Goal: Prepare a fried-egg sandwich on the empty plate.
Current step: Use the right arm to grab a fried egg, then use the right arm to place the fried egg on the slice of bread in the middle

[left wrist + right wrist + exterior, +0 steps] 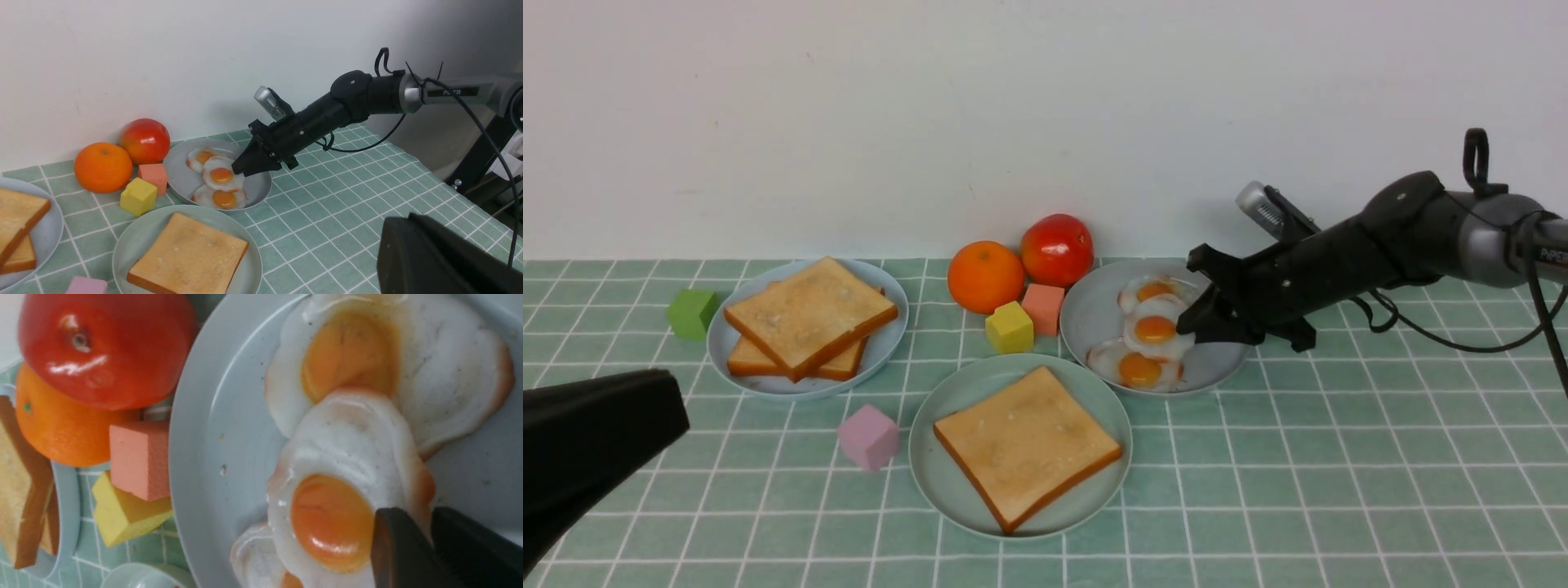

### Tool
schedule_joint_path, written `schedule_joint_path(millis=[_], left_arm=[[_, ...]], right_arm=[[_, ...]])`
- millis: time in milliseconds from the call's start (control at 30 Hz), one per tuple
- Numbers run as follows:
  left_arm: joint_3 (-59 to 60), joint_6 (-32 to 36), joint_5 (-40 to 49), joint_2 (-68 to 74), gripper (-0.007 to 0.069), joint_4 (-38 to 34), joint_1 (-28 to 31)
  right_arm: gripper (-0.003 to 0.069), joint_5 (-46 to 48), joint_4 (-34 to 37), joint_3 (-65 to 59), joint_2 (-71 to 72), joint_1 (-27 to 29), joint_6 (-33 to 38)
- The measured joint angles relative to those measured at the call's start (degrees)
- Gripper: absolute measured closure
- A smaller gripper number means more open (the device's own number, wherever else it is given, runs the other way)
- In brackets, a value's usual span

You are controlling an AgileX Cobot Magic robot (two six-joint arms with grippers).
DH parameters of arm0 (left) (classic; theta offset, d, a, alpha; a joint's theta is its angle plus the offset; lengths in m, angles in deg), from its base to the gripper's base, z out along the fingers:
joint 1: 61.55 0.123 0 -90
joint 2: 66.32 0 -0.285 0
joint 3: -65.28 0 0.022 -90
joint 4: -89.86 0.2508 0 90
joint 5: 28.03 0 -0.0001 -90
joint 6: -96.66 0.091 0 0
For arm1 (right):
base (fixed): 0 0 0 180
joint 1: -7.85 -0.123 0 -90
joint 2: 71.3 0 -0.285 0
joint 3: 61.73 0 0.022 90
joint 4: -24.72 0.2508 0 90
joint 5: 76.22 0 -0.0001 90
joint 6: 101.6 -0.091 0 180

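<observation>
A: See the right gripper (1186, 320) at the middle white fried egg with an orange yolk (1155, 328)?

B: Near together about its edge; cannot tell whether clenched or still loose. On the left gripper (402, 223), clenched, with nothing between.

A: And on the round pale mint-green plate (935, 482)?

B: Just a square golden-brown toast slice (1029, 445), lying flat. Pointing one corner away from the robot, another toward it; too square for a clear long axis.

A: And the eggs?

B: Lying on the round grey-blue plate (1217, 377), overlapping, in a row from far to near. Drifting slightly left at the nearest egg (1135, 367). On top, the middle one.

A: Counting?

B: Three eggs, three plates, three toast slices: one on mint-green, two stacked crosswise on the round light-blue plate (719, 351). Also four blocks, green (693, 314), pink (869, 438), yellow (1010, 328) and salmon (1044, 309); one orange fruit (986, 277), one shiny red fruit (1057, 250).
</observation>
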Motion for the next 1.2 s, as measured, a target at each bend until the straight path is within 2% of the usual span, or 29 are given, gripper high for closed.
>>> schedule_joint_path(millis=[100,300,433,567,633,733,767,833,1067,1200], left_arm=[[0.0,0.0,0.2,0.0,0.0638,0.4,0.0],[0.0,0.0,2.7,0.0,0.0638,1.0,0.0],[0.0,-3.0,7.3,0.0,0.0638,3.1,0.0],[0.0,-6.8,11.1,0.0,0.0638,7.1,0.0],[0.0,-8.3,12.3,0.0,0.0638,9.3,0.0],[0.0,-9.0,12.5,0.0,0.0637,10.4,0.0],[0.0,-9.0,12.5,0.0,0.0637,10.4,0.0],[0.0,-9.0,12.5,0.0,0.0636,10.6,0.0],[0.0,-9.1,12.5,0.0,0.0631,10.6,0.0],[0.0,-9.2,12.3,0.0,0.063,10.6,0.0]], right_arm=[[0.058,1.7,-0.2,-0.1,2.5,0.2,1.3],[0.0585,6.6,-0.7,-0.2,9.0,0.3,3.3],[0.0585,12.5,-0.9,-0.2,14.9,0.1,3.5],[0.0585,19.2,-2.3,-0.9,20.2,-3.6,3.5],[0.0585,20.4,-2.8,-3.4,22.0,-8.6,3.4],[0.0585,17.8,-3.3,-7.7,21.9,-15.1,3.1],[0.0585,17.5,-3.4,-8.0,21.9,-15.4,3.0],[0.0585,12.1,-3.5,-10.7,20.2,-18.8,2.8],[0.0585,0.6,-0.4,-11.4,14.0,-19.5,2.8],[0.0585,-1.9,1.5,-11.4,10.8,-19.5,2.3]])
